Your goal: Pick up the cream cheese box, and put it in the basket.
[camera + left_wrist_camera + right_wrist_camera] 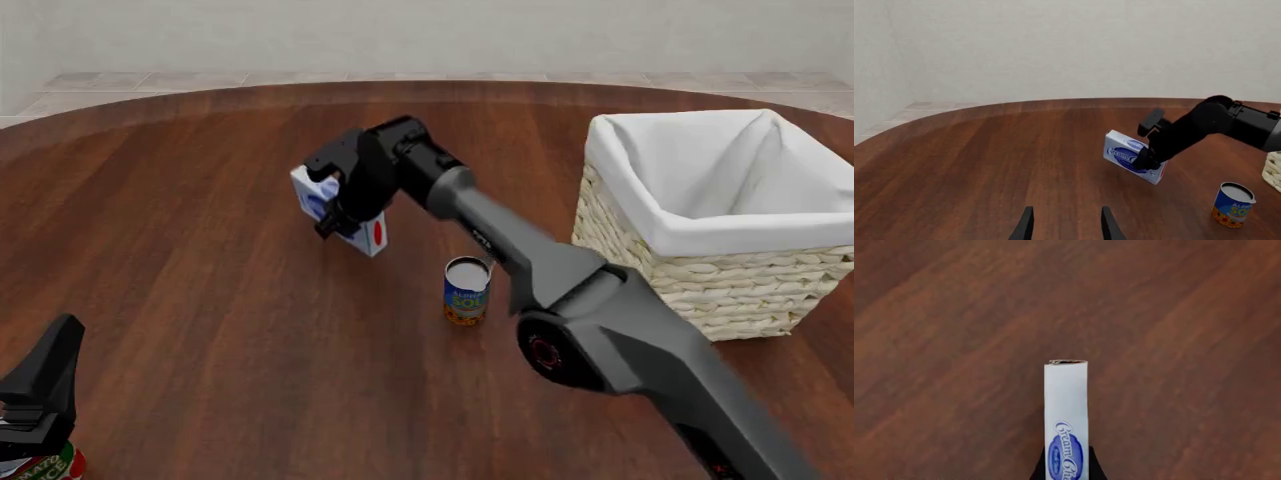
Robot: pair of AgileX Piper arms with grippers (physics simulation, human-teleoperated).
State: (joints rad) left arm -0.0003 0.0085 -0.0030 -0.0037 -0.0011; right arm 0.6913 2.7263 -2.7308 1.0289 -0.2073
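Note:
The cream cheese box [371, 236] is white with a dark blue oval logo and a red end panel. My right gripper [334, 222] is shut on its flat faces and holds it tilted over the table's middle. The left wrist view shows the cream cheese box [1124, 152] in the right gripper [1147, 161]. In the right wrist view the box [1066, 405] stands edge-on between the right gripper [1066, 470]. The basket [721, 290], woven straw with a white lining, stands at the right. My left gripper [1066, 225] is open with nothing in it, low at the near left [54, 365].
A small blue-and-orange can [467, 290] stands upright between the box and the basket, also seen in the left wrist view [1233, 205]. The basket's corner [1274, 170] shows at that view's edge. A green-and-red labelled item [40, 470] lies under the left arm.

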